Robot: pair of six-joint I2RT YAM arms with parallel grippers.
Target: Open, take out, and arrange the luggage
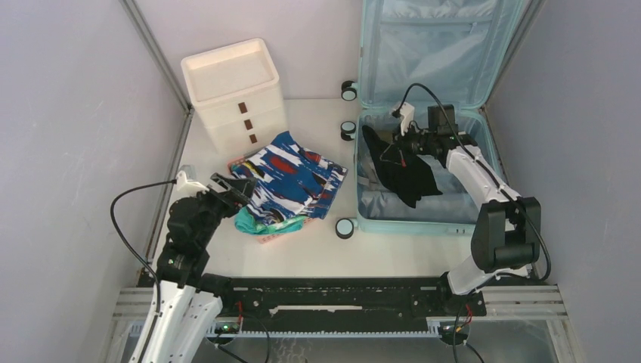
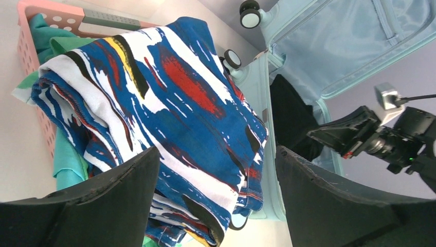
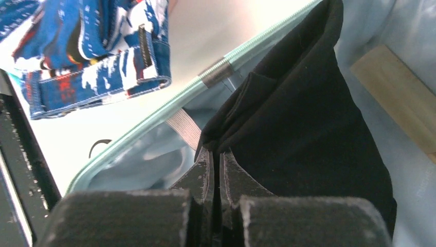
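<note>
The pale blue luggage (image 1: 408, 224) lies open at the right, its lid (image 1: 438, 45) leaning on the back wall. My right gripper (image 1: 393, 145) is inside the base, shut on a fold of a black garment (image 1: 408, 174) and holding it up above the lining. In the right wrist view the fingertips (image 3: 216, 154) pinch the black cloth (image 3: 308, 118) just inside the suitcase rim (image 3: 154, 110). My left gripper (image 1: 230, 187) is open and empty at the left edge of patterned blue, white and red shorts (image 1: 291, 178); the shorts (image 2: 169, 92) lie beyond its spread jaws (image 2: 217, 154).
The shorts lie over a pink basket (image 2: 51, 10) holding a teal garment (image 1: 253, 221). A white three-drawer box (image 1: 234, 91) stands at the back left. Suitcase wheels (image 1: 348, 91) stick out between the box and the luggage. Walls close in on both sides.
</note>
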